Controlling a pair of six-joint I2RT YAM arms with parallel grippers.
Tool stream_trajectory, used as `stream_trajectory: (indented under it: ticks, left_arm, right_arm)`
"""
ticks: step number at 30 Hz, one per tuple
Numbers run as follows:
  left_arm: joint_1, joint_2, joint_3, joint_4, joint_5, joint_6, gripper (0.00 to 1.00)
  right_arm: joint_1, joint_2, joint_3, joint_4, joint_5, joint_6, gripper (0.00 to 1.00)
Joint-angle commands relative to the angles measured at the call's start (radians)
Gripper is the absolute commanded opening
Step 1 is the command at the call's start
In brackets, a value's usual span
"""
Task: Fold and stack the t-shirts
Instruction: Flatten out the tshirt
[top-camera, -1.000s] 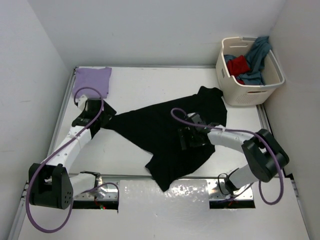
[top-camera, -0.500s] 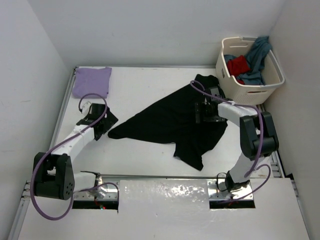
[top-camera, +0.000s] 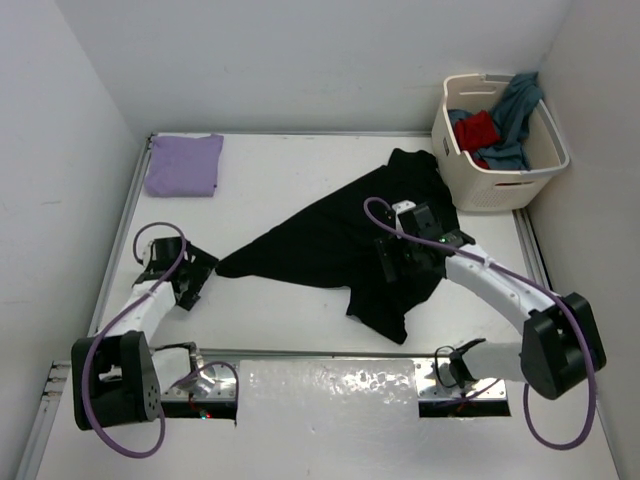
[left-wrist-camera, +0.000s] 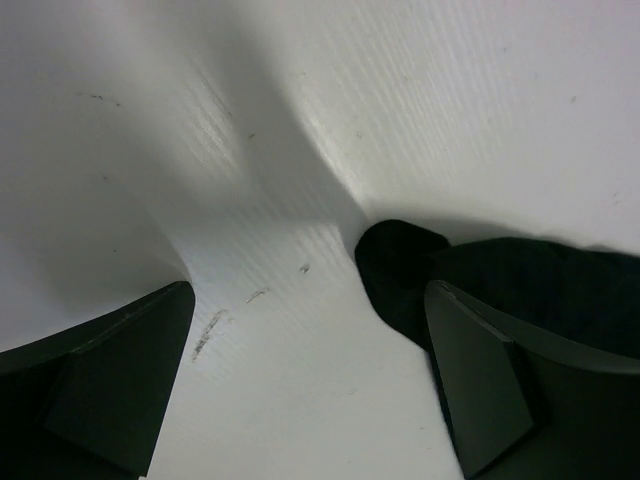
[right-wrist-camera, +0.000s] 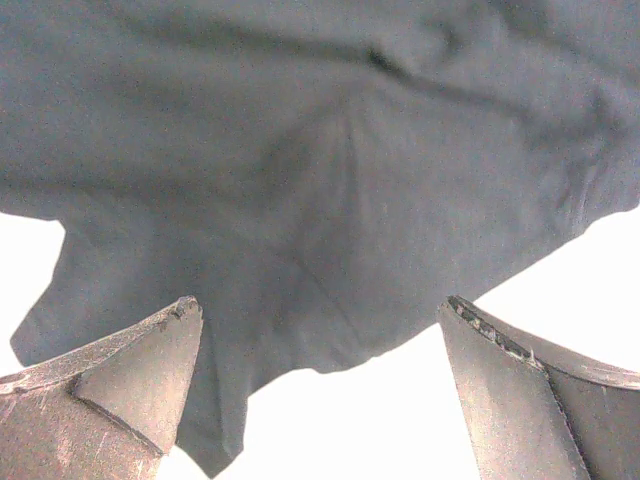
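No legible text or labels anywhere.

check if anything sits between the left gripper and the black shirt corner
Nothing visible does: only white table lies between the open left gripper and the black shirt corner just ahead of its fingers.
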Motion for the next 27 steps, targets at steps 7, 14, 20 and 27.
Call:
stream_trajectory:
  ticks: [7,14,20,27]
  left_arm:
    - [0.037,0.024,-0.05,0.176,0.154,-0.217,0.86]
    - [0.032,0.112,-0.064,0.25,0.214,-0.299,0.68]
    - [0.031,0.151,-0.056,0.258,0.188,-0.299,0.31]
    - [0.025,0.149,-0.01,0.245,0.168,-0.233,0.0]
  right_arm:
    - [0.031,-0.161,-0.064,-0.075,0.021,0.034,0.99]
    - [0.042,-0.21,-0.072,-0.118,0.058,0.031,0.99]
    - [0.042,-0.218,-0.083,-0.135,0.044,-0.009,0.99]
    - [0.155,-0.304,-0.121,-0.181,-0.153,-0.022,0.99]
